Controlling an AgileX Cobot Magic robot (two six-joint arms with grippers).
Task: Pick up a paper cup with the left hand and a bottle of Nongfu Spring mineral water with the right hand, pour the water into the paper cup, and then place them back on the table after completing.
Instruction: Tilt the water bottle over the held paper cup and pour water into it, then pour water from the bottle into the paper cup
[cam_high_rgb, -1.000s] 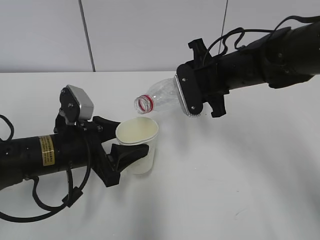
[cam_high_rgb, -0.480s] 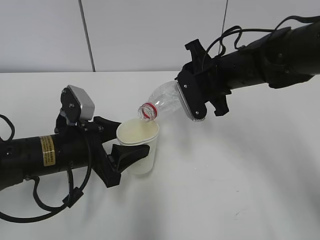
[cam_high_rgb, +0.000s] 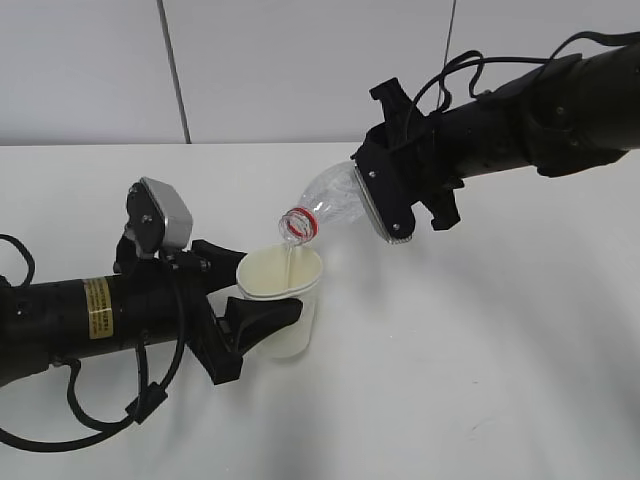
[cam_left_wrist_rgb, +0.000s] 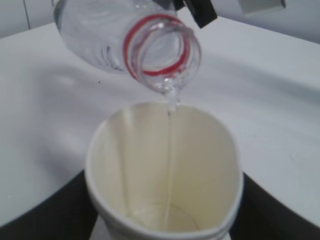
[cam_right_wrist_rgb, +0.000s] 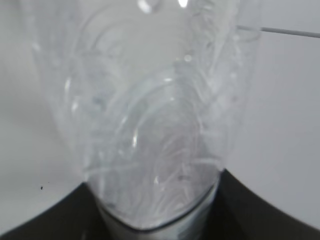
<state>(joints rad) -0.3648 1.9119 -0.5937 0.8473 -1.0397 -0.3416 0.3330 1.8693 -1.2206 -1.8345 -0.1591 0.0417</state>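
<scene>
My left gripper (cam_high_rgb: 262, 306), with the yellow sticker on its arm, is shut on the cream paper cup (cam_high_rgb: 281, 300) and holds it upright just above the white table (cam_high_rgb: 480, 360). In the left wrist view the cup (cam_left_wrist_rgb: 165, 165) fills the lower frame. My right gripper (cam_high_rgb: 385, 195) is shut on the clear bottle (cam_high_rgb: 330, 200), tilted mouth-down to the left over the cup. A thin stream of water (cam_high_rgb: 290, 262) runs from the red-ringed mouth (cam_left_wrist_rgb: 161, 47) into the cup. The water (cam_left_wrist_rgb: 170, 165) reaches the cup's bottom. The right wrist view shows the bottle (cam_right_wrist_rgb: 150, 125) between the jaws.
A pale wall with a vertical seam (cam_high_rgb: 172, 70) stands behind the table. The silver camera block (cam_high_rgb: 165, 215) sits on top of the left arm.
The bottle has tipped further down and its mouth has come over the cup; water now runs out. The left gripper with the cup has shifted slightly right and lower.
</scene>
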